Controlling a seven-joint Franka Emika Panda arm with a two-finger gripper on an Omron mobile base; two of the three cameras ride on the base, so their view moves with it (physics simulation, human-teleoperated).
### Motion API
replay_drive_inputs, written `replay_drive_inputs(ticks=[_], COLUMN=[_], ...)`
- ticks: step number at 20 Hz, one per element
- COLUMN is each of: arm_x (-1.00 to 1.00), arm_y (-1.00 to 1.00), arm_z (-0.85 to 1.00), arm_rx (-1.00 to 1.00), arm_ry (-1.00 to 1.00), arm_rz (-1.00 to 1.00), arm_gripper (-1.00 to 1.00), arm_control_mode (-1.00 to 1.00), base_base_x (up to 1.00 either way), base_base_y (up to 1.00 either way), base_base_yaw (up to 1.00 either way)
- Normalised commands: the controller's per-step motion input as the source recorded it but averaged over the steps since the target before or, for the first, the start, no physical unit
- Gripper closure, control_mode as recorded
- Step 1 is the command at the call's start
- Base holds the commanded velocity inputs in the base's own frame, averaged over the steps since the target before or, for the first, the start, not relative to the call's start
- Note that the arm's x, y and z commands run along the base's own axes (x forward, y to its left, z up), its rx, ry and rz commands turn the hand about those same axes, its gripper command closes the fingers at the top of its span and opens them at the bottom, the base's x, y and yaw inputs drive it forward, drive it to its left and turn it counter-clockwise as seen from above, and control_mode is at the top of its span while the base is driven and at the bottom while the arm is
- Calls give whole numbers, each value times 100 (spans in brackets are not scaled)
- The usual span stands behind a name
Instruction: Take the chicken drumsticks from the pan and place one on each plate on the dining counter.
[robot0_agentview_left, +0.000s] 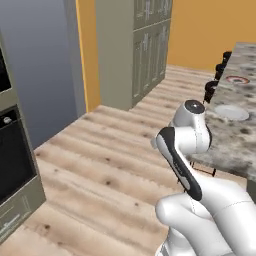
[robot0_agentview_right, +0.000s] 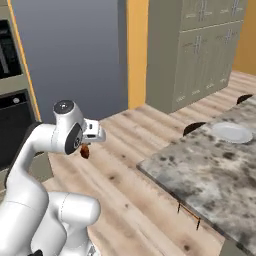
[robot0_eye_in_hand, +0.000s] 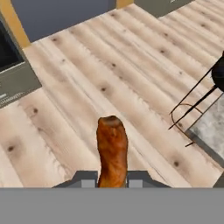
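Open wood floor (robot0_agentview_right: 130, 165) lies at 12 o'clock of the arm. At 2 o'clock the counter (robot0_agentview_right: 210, 175) edge blocks, stools (robot0_agentview_left: 212, 90) along it; bare slab surrounds the plates (robot0_agentview_left: 231, 112).

1. The robot's white arm (robot0_agentview_left: 192, 165) rises from the lower right, its dark-capped joint standing in front of the near edge of the dining counter (robot0_agentview_left: 240, 135).
2. The counter runs along the right side, its speckled granite top reaching back toward the orange wall (robot0_agentview_left: 205, 30).
3. Two plates rest on it, well apart: a pale plate (robot0_agentview_left: 231, 112) nearer the arm, and a plate with a dark red-brown rim (robot0_agentview_left: 237, 79) farther back.
4. Dark stools (robot0_agentview_left: 212, 90) line the counter's floor side.
5. A tall olive-green cabinet (robot0_agentview_left: 135, 50) stands against the wall across the wooden floor (robot0_agentview_left: 100, 165).
6. An oven front (robot0_agentview_left: 12, 160) fills the left edge.
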Motion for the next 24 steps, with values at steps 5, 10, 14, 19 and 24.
replay_drive_inputs(ticks=[5, 10, 14, 19, 24], arm_x=[0, 0, 0, 0, 0], arm_y=[0, 0, 0, 0, 0], arm_z=[0, 0, 0, 0, 0], arm_rx=[0, 0, 0, 0, 0], arm_ry=[0, 0, 0, 0, 0], arm_rz=[0, 0, 0, 0, 0], arm_gripper=[100, 100, 100, 100, 100], arm_control_mode=[100, 100, 100, 100, 100], base_base_x=[78, 78, 77, 75, 65], base_base_y=[51, 51, 52, 58, 64], base_base_yaw=[-67, -67, -66, -62, -59])
